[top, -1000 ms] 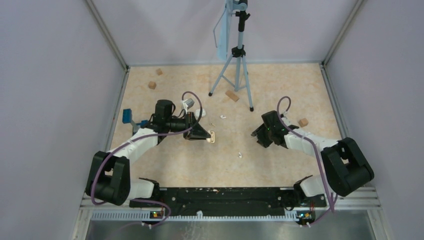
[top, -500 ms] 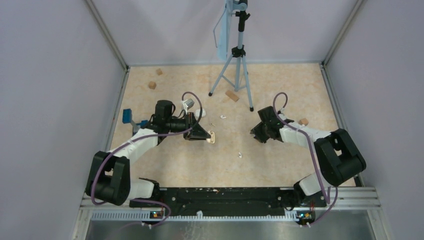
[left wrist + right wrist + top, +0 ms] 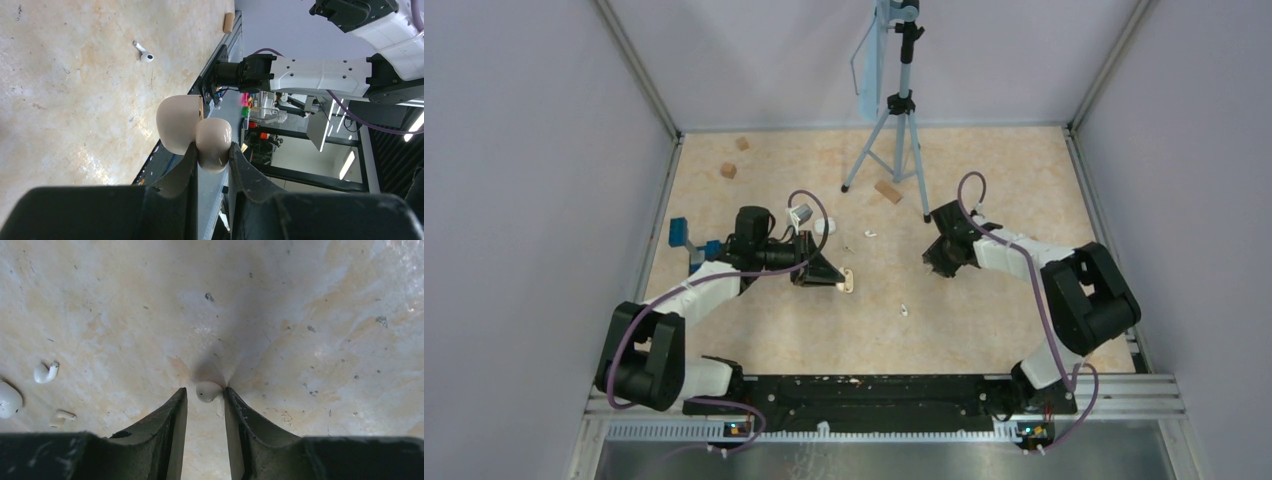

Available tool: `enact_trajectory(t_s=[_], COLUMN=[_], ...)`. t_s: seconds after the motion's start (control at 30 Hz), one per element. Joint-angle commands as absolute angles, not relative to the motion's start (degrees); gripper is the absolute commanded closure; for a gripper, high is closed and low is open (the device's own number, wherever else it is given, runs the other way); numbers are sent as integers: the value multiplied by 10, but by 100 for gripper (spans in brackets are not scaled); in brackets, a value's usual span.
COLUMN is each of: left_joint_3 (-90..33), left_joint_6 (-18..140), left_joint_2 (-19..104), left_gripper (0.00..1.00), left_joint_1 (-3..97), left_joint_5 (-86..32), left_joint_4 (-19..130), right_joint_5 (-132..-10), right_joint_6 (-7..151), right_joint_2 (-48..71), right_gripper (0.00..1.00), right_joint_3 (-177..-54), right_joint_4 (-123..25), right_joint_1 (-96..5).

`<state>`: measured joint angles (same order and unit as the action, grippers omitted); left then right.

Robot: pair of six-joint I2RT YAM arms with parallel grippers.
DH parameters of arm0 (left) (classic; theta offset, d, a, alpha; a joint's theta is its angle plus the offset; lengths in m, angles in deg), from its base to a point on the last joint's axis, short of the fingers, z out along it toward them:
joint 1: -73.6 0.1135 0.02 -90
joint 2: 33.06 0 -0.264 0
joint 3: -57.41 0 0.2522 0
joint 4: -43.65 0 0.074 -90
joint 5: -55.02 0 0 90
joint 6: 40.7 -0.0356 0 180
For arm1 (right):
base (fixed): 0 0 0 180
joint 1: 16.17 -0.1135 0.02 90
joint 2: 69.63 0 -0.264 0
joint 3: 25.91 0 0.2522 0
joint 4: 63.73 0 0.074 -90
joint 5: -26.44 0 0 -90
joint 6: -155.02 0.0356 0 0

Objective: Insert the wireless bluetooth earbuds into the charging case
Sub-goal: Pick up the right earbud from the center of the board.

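**A:** How will the earbud (image 3: pixel 209 390) handle?

**B:** Probably feather-light, hard and glossy, so it's apt to squirt out. I'd take it across the bulb, gently. It lies on the desk (image 3: pixel 300 315) between the right claw's (image 3: pixel 205 396) tips. They stand narrow, but I cannot tell if they pinch it.

**A:** And the case (image 3: pixel 210 137)?

**B:** The left claw (image 3: pixel 213 156) is pinching its lid, with the base hanging open.

**A:** What does each view add?

**B:** Only the right wrist shows that earbud, since from above the claw hides it. The left wrist shows the open lid. The top view shows the claws well apart.
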<state>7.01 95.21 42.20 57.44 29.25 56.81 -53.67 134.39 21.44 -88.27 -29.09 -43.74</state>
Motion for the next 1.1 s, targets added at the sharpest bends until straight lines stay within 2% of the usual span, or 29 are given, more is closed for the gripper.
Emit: enact_trajectory(t_s=[0.0, 0.43, 0.87, 1.07], left_joint_3=[73, 79, 77, 82], left_joint_6=[953, 954, 953, 951], left_joint_2=[417, 431, 440, 435], left_gripper=[100, 100, 100, 100], left_joint_1=[573, 573, 573, 573], left_joint_5=[313, 324, 331, 329], left_joint_4=[522, 505, 498, 500], right_joint_5=[-501, -492, -458, -460], right_joint_6=[1284, 1088, 1076, 1079], right_joint_2=[262, 308, 338, 345], right_gripper=[67, 65, 66, 70], right_joint_3=[-902, -985, -1008, -1013], right_joint_4=[-223, -163, -130, -129], right_joint_1=[-438, -450, -493, -494])
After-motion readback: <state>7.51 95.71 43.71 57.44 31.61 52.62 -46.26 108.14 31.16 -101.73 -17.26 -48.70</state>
